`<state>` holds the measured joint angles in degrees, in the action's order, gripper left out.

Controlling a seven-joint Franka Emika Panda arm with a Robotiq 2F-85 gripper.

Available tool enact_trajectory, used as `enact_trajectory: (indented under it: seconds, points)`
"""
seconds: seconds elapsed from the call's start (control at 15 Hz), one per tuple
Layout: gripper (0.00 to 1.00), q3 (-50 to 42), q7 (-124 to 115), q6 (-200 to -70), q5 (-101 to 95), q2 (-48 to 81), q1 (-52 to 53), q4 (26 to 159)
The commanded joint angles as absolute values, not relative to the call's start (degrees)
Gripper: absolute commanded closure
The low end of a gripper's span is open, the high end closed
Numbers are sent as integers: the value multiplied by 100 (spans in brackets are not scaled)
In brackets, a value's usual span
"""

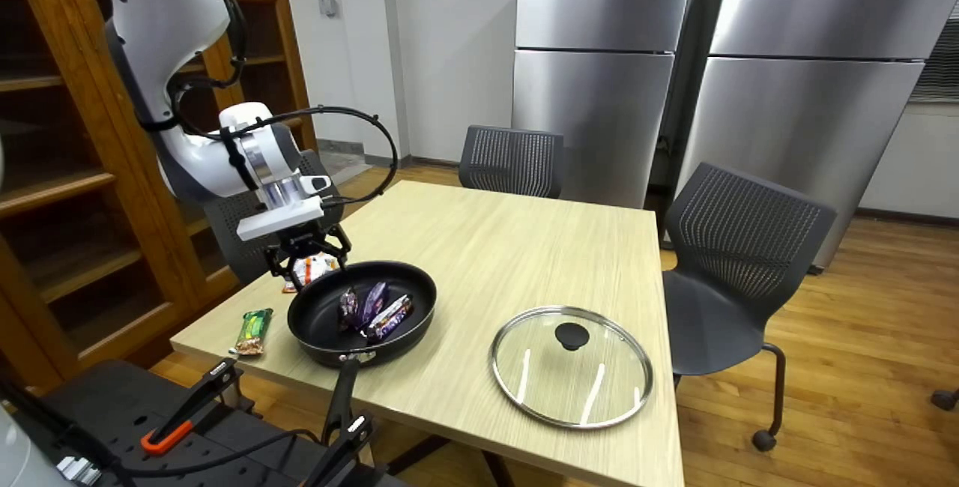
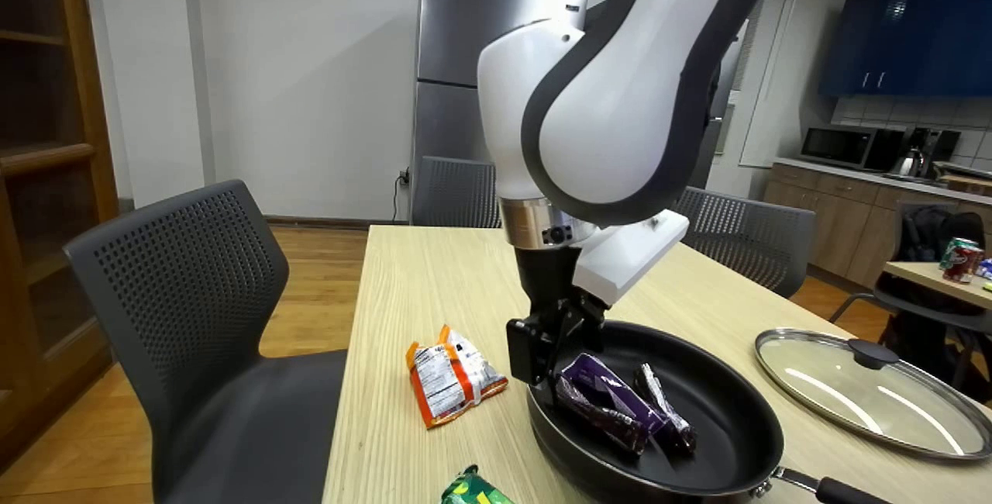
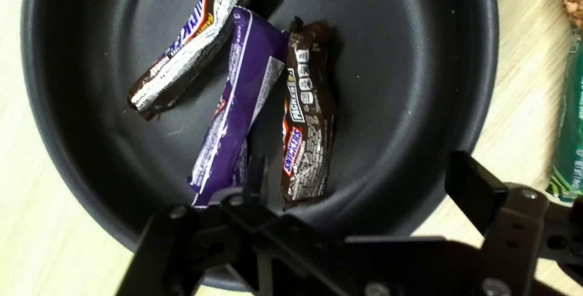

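Observation:
My gripper [image 3: 364, 184] points down over the edge of a black frying pan [image 3: 387, 104], its jaws spread wide with nothing held between them. In the wrist view one fingertip overlaps the pan's inside near a purple wrapped bar [image 3: 241, 95]; the other shows over the rim. Beside the purple bar lies a brown Snickers bar [image 3: 309, 127], and a second Snickers [image 3: 186, 54] rests at an angle on its far side. Whether a finger touches the pan I cannot tell. An orange-and-white bag [image 2: 453, 380] lies on the table close to the gripper, and a green wrapper [image 1: 252, 331] lies near the pan.
A glass lid with a black knob [image 1: 572, 336] lies flat on the wooden table [image 1: 479, 247]. The pan's handle [image 1: 343, 397] sticks out past the table edge. Dark chairs, such as a chair [image 1: 738, 285] at one side, stand around the table. An orange-handled clamp [image 1: 168, 434] sits nearby.

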<state>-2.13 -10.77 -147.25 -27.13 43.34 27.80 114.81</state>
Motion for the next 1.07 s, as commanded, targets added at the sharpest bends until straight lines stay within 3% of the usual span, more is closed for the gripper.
enact_trajectory:
  seconds: [0.0, 1.0]
  points:
    - [0, -38, -1153, -14279, -2577, 4307, 2892, 11166]
    - [0, 605, -1164, -13236, -1999, 4997, 3258, 9899]
